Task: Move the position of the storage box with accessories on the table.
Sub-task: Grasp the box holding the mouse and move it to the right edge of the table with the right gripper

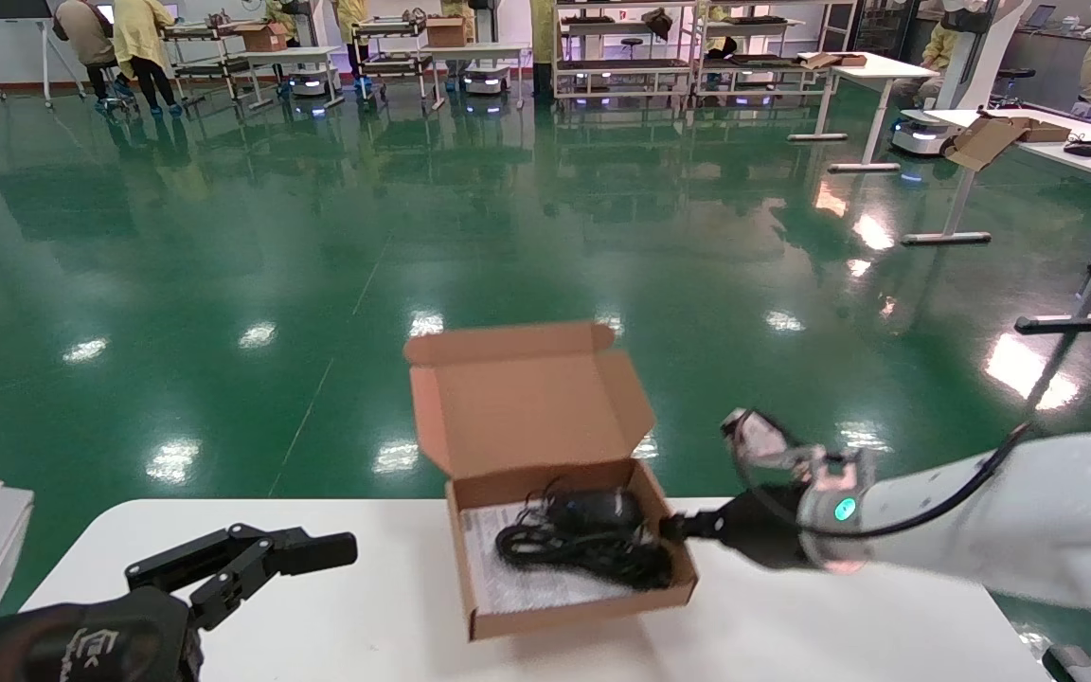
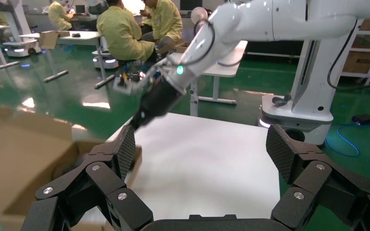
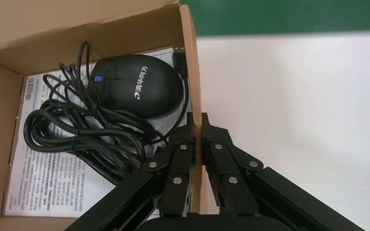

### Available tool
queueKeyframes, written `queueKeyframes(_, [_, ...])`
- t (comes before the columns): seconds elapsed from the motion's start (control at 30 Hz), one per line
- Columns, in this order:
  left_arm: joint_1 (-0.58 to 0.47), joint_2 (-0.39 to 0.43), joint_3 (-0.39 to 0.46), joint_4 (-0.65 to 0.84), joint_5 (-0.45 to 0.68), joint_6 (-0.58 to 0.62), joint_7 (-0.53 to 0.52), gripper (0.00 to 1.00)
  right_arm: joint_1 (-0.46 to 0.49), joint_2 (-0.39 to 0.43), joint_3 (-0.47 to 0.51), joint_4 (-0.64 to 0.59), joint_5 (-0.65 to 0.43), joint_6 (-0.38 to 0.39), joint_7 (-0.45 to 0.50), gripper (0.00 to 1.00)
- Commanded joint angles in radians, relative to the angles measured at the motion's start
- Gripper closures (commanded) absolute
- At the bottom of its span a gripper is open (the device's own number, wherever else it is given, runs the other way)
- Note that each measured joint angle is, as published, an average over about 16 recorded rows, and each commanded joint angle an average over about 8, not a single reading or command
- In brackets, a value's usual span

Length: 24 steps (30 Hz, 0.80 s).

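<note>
White counter fills the lower part of the head view, with a glossy green floor stretching beyond it. Near the counter's far edge, about midway across, held up in the air, is the storage box, a shallow brown cardboard mailer with its hinged lid standing upright and open toward the floor. Coming in from the right, the white right arm reaches to the box's right wall, and the right hand is clamped on that wall, one finger inside the box and one outside, as the right wrist view shows. The left hand hangs high over the counter's near left part, well apart from the box, its fingers spread wide with nothing between them. Inside the box a white printed paper sheet lies flat on the bottom. On top of the sheet lies the black mouse, close to the gripped wall, and its black cable lies in loose coils beside the mouse, over the sheet.
</note>
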Motion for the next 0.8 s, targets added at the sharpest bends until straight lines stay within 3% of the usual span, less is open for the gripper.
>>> queueKeyframes(0.03, [0.000,0.000,0.000,0.000,0.000,0.000,0.000,0.00,0.023,0.012,0.005,-0.012,0.006,-0.019,-0.015,1.00])
queueKeyframes(0.27, [0.000,0.000,0.000,0.000,0.000,0.000,0.000,0.00,0.106,0.046,0.019,-0.054,0.016,-0.017,-0.065,1.00])
queueKeyframes(0.8, [0.000,0.000,0.000,0.000,0.000,0.000,0.000,0.00,0.217,0.054,0.013,-0.152,-0.001,0.094,-0.110,1.00])
